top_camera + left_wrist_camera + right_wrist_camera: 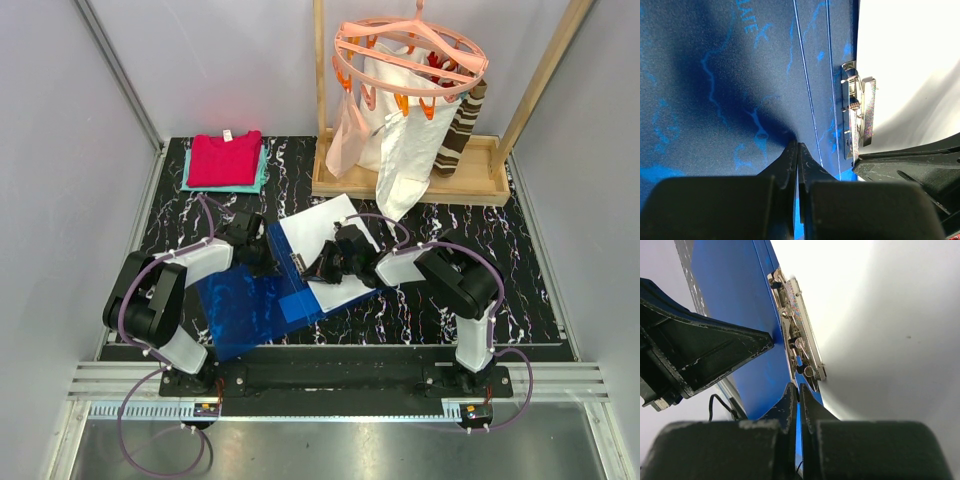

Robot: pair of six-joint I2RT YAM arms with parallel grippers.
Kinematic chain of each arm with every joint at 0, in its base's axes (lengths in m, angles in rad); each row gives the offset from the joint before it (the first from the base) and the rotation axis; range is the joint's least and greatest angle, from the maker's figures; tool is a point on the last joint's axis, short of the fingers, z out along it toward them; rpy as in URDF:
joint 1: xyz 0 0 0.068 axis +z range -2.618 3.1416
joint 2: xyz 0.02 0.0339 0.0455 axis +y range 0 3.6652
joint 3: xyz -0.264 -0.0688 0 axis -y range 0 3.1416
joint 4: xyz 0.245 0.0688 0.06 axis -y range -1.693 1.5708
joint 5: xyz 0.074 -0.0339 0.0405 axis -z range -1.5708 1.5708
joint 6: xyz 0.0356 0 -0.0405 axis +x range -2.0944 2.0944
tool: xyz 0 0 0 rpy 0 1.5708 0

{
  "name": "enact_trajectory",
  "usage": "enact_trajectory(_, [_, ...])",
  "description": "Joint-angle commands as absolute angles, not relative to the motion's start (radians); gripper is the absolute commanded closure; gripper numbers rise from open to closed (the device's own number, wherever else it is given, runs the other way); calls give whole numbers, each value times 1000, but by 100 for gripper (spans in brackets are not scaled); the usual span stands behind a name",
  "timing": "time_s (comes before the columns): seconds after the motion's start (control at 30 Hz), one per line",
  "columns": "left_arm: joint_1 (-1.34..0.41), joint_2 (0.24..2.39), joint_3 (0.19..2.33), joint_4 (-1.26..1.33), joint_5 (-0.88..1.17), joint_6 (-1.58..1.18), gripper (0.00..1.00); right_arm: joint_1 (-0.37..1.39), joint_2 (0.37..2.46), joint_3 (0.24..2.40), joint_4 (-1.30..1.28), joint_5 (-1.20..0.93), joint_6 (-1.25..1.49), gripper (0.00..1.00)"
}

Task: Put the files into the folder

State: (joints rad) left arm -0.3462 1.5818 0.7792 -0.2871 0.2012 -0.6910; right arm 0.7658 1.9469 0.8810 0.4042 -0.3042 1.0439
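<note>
A red cloth point(225, 158) lies on a teal cloth point(263, 172); white garments point(405, 165) hang from a peg hanger point(410, 52).

Place: a robot test cell in a lab.
Enclosure: plain grey panel walls point(60, 120) with metal framing close in the marbled black table point(540, 290) on three sides.
Rig: left arm point(160, 300) and right arm point(460, 285), both cabled, bolted to a rail point(330, 378) along the bottom edge.
Staged props: wooden rack point(480, 185) with peg hanger point(410, 50) upper right, folded cloths point(225, 160) upper left, blue folder point(240, 310) at centre.
</note>
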Motion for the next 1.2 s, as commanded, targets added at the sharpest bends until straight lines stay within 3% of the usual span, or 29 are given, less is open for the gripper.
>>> enact_trajectory(0.0, [-345, 1654, 727, -380, 75, -661, 100, 756, 2057, 793, 120, -28, 953, 100])
enact_trajectory(0.7, [-376, 1678, 693, -327, 123, -699, 100, 775, 2069, 859, 84, -48, 963, 100])
enact_trajectory(0.97, [-383, 1672, 670, -314, 120, -699, 100, 775, 2037, 838, 176, -163, 1031, 100])
enact_trajectory(1.17, [-383, 1671, 650, -296, 124, -701, 100, 776, 2078, 902, -50, 27, 999, 100])
